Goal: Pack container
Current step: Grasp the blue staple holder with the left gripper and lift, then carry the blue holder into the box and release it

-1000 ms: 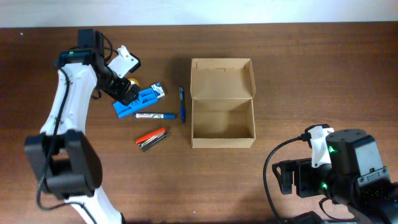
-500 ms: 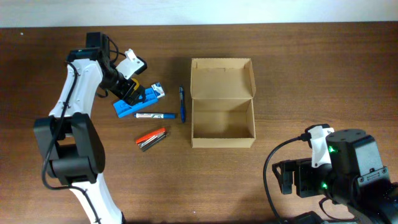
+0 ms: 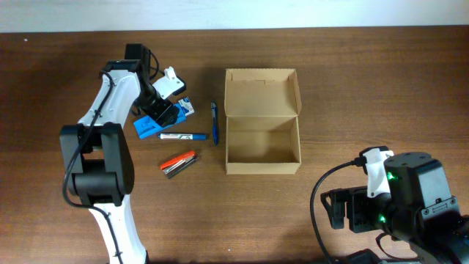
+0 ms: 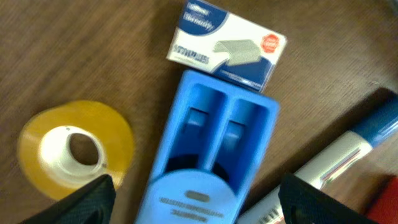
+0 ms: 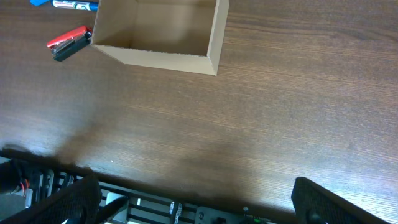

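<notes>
The container (image 3: 262, 139) is an open tan cardboard box in mid-table, its flap lid (image 3: 261, 92) folded back; its interior looks empty. It also shows in the right wrist view (image 5: 155, 37). My left gripper (image 3: 163, 110) is open, low over a blue plastic holder (image 4: 211, 149), with a finger on each side of it (image 4: 208, 208). A staples box (image 4: 227, 40) lies just beyond the holder. A yellow tape roll (image 4: 74, 146) lies to its left. My right gripper (image 5: 199, 202) is open and empty above the table's front right.
A white marker with a blue cap (image 3: 183, 136), a blue pen (image 3: 214, 122) and a red stapler (image 3: 179, 163) lie left of the box. The right arm's bulk (image 3: 403, 205) stands at the front right. The table's front edge (image 5: 186, 180) is below the right gripper.
My left gripper has come down over the blue holder. The right arm, the box and the loose items have not moved.
</notes>
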`<act>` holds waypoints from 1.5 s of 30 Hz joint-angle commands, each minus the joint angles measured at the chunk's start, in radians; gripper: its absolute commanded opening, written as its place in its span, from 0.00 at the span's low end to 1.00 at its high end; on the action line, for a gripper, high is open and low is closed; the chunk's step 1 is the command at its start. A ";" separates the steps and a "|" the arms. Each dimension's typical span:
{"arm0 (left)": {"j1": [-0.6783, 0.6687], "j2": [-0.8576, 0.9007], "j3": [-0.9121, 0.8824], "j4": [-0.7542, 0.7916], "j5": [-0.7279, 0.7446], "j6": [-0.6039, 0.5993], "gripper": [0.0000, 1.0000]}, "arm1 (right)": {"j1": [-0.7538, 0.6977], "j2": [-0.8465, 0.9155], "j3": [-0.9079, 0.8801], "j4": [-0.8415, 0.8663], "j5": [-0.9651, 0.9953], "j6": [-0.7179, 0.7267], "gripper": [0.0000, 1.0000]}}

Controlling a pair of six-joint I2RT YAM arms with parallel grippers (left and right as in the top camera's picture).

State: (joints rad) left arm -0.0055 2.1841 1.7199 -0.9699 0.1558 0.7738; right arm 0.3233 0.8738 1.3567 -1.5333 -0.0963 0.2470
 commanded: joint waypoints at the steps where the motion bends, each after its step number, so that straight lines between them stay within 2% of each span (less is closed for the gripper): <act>1: 0.001 0.010 0.008 0.019 -0.023 0.013 0.80 | 0.006 -0.003 0.010 0.003 -0.005 -0.004 0.99; 10: -0.016 0.011 -0.053 0.058 -0.026 0.013 0.73 | 0.006 -0.003 0.010 0.003 -0.005 -0.004 0.99; 25: -0.016 0.026 -0.112 0.080 -0.101 0.013 0.69 | 0.006 -0.003 0.010 0.003 -0.005 -0.004 0.99; 27: -0.016 0.026 -0.112 0.080 -0.101 0.013 0.62 | 0.006 -0.003 0.010 0.003 -0.005 -0.004 0.99; 32: -0.016 0.026 -0.112 0.080 -0.101 0.013 0.61 | 0.006 -0.003 0.010 0.003 -0.005 -0.004 0.99; 36: -0.032 0.026 -0.105 0.073 -0.101 -0.035 0.47 | 0.006 -0.003 0.010 0.003 -0.005 -0.004 1.00; 38: -0.046 0.026 -0.078 0.050 -0.100 -0.055 0.44 | 0.006 -0.003 0.010 0.003 -0.005 -0.004 0.99; 41: -0.069 0.025 -0.002 -0.021 -0.101 -0.056 0.37 | 0.006 -0.003 0.010 0.003 -0.005 -0.004 0.99; 45: -0.078 0.024 0.166 -0.156 -0.100 -0.109 0.35 | 0.006 -0.003 0.010 0.003 -0.005 -0.004 0.99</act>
State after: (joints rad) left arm -0.0860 2.2017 1.8156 -1.1095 0.0517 0.6983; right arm 0.3233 0.8742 1.3567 -1.5326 -0.0963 0.2470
